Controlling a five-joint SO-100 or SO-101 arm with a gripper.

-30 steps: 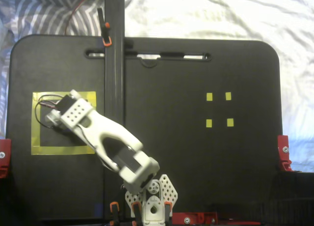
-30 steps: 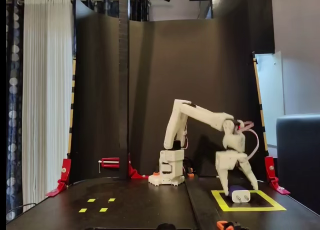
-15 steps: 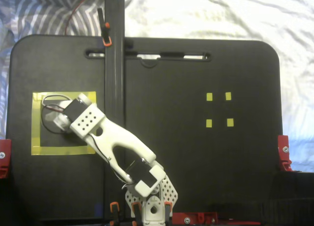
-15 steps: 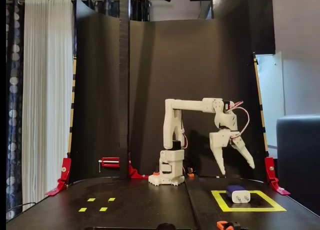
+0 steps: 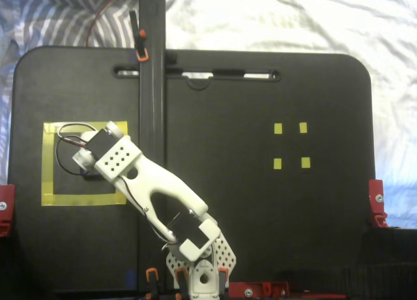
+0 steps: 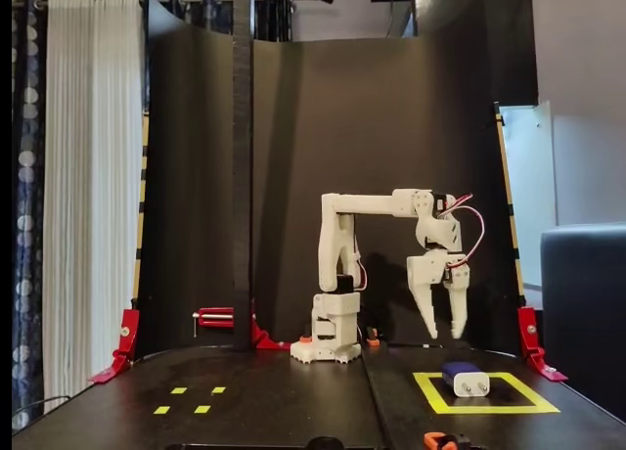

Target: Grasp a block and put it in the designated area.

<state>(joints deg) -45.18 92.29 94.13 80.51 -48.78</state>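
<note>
Below raised jaws, block [image 6: 465,380] lies inside designated area [image 6: 486,406]; jaws narrowly parted, empty.

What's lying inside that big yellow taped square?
In the side-on fixed view, the yellow square holds one small dark blue block on the black surface, with the gripper hanging above it, empty. From above, the arm covers the block, so it cannot be seen there.

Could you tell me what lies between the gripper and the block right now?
Nothing: in the front fixed view the gripper hangs above the block, open air between.
</note>
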